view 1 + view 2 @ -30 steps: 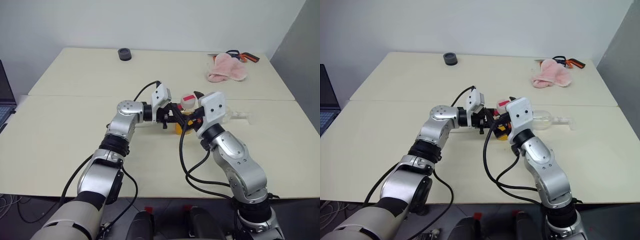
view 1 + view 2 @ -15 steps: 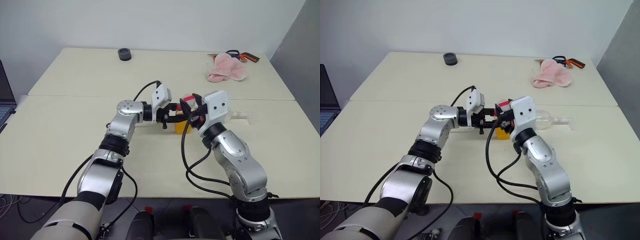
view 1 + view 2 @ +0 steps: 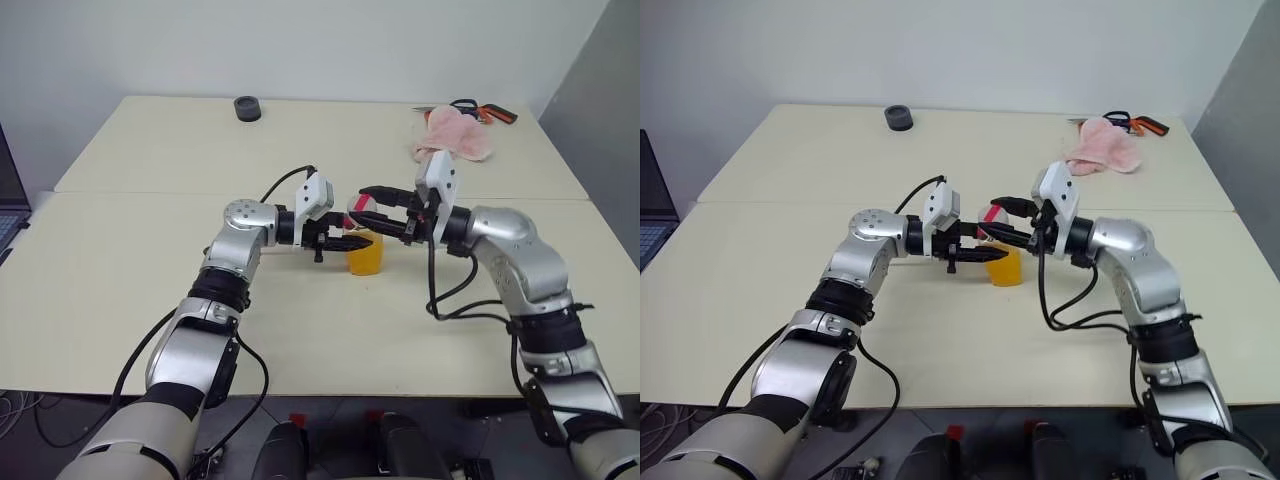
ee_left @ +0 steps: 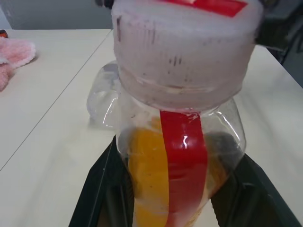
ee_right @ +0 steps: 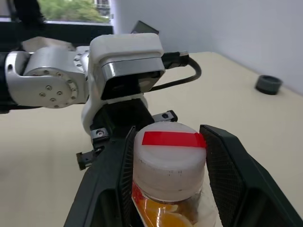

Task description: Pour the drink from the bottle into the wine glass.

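The right claw [image 5: 165,156] has swung level onto the cap [image 5: 169,152], fingers astride; the left claw [image 4: 170,189] stays clamped on the bottle [image 4: 177,156], the right arm hiding the glass.

The bottle [image 3: 365,243] stands upright near the middle of the table [image 3: 150,270], its white cap [image 5: 169,153] on, a red stripe down its clear side, the orange drink [image 4: 149,179] filling its lower part. The wine glass [image 4: 102,97] lies to the right of it.

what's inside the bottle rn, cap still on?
Orange-yellow drink fills the lower body of the small clear plastic bottle; white red-banded cap is on. The red stripe label hides part of it.
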